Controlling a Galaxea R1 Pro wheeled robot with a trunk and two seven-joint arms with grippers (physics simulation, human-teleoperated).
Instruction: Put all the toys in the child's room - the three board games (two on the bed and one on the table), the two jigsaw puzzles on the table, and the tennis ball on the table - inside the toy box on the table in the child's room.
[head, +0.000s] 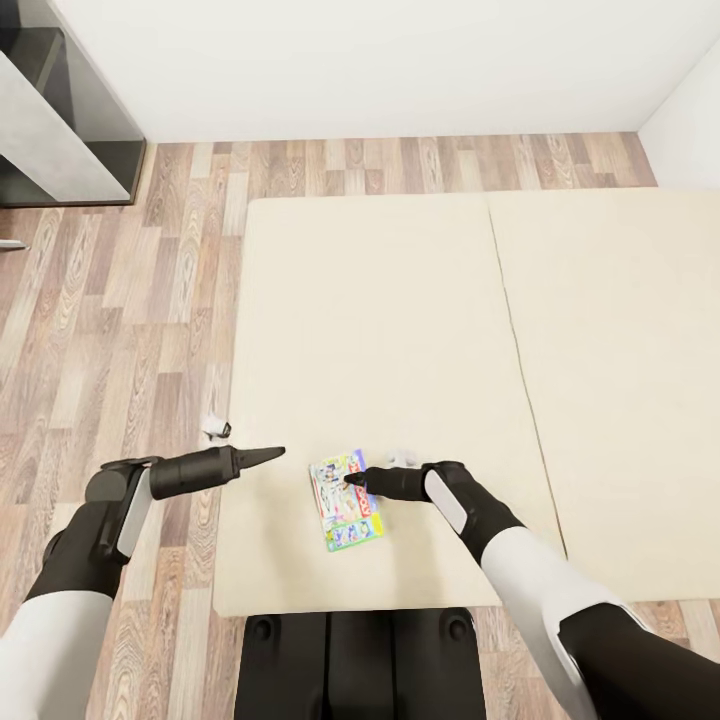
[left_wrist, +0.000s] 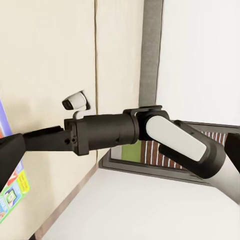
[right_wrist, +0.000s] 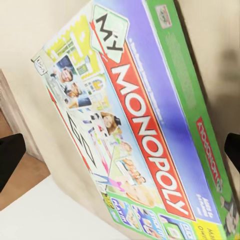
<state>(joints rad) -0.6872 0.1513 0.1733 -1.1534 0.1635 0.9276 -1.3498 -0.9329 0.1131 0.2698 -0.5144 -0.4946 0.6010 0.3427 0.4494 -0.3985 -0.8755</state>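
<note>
Here a flat, colourful Monopoly board game (head: 346, 499) lies near the bed's (head: 400, 330) front edge; right claw (head: 352, 480) wide above it; left claw's (head: 272, 455) state unclear.

The board game (head: 346, 502), a flat Monopoly box with a green edge and red diagonal title band, lies face up on the cream bed (head: 400, 330) near its 6 o'clock edge, slightly skewed.

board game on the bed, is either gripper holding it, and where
Not held yet. The right gripper is open, fingers spread above the board game. The left gripper is beside it, empty.
</note>
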